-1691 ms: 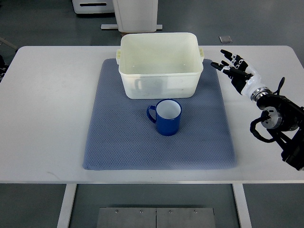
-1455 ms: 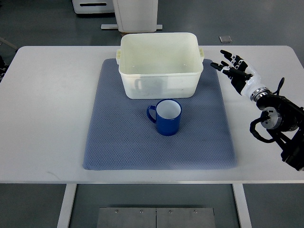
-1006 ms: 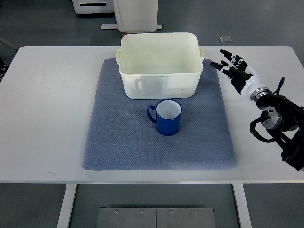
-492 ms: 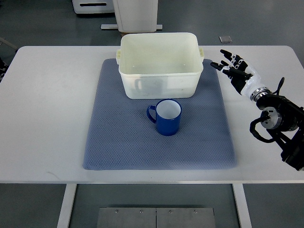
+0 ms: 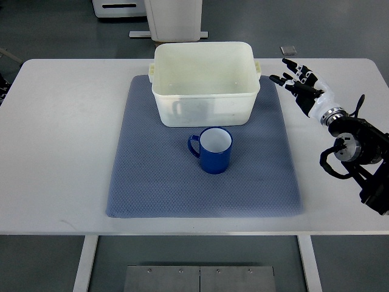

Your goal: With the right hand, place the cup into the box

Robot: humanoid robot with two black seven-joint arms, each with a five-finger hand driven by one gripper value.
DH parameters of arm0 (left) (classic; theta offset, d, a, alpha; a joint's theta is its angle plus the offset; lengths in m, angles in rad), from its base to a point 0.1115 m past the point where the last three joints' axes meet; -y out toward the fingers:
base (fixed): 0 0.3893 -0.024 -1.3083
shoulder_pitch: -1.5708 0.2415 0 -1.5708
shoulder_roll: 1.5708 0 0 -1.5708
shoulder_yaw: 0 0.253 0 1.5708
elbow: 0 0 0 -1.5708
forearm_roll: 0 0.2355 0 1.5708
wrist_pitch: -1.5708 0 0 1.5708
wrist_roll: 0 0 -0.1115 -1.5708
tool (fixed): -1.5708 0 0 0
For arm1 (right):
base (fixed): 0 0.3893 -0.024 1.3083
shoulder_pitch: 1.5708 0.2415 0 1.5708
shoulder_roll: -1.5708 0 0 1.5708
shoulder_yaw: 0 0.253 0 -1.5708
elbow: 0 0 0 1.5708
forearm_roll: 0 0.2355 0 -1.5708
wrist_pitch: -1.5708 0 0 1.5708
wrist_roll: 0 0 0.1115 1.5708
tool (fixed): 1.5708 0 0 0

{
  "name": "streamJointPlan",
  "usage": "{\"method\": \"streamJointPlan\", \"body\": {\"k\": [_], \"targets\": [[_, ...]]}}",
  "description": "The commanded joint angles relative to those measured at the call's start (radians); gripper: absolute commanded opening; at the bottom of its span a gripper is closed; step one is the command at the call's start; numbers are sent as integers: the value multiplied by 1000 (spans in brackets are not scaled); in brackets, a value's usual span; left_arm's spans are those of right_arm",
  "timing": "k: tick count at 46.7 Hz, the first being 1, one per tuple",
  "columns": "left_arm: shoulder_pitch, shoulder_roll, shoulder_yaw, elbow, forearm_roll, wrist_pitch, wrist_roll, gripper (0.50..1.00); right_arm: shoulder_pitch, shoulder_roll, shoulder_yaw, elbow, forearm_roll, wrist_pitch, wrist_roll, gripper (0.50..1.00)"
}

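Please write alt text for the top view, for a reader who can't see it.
A blue cup stands upright on a blue mat, just in front of an empty cream box. The robot's right hand hovers open at the table's right side, holding nothing.

Right hand [image 5: 302,89] raised, fingers [image 5: 289,64] spread.

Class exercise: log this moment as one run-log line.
right hand: open, right of box | cup: upright on mat, untouched | box: empty

Cup [image 5: 212,149] before box [image 5: 203,83], on mat [image 5: 152,176]
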Motion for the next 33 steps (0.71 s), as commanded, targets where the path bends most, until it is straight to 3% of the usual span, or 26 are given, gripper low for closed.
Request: {"method": "streamJointPlan", "body": {"k": [1, 8, 15, 33], "targets": [[0, 0, 0, 0, 0, 0, 0, 1000, 0, 1, 0, 0, 0, 0, 0, 1000], [0, 0, 0, 0, 0, 0, 0, 1000, 1, 1, 6, 5, 0, 0, 3, 1000], [0, 0, -1, 0, 0, 0, 0, 1000, 1, -2, 9, 34, 0, 1, 60, 1000], [0, 0, -1, 0, 0, 0, 0, 1000, 0, -75, 26, 231, -9, 2, 108, 1000]]}}
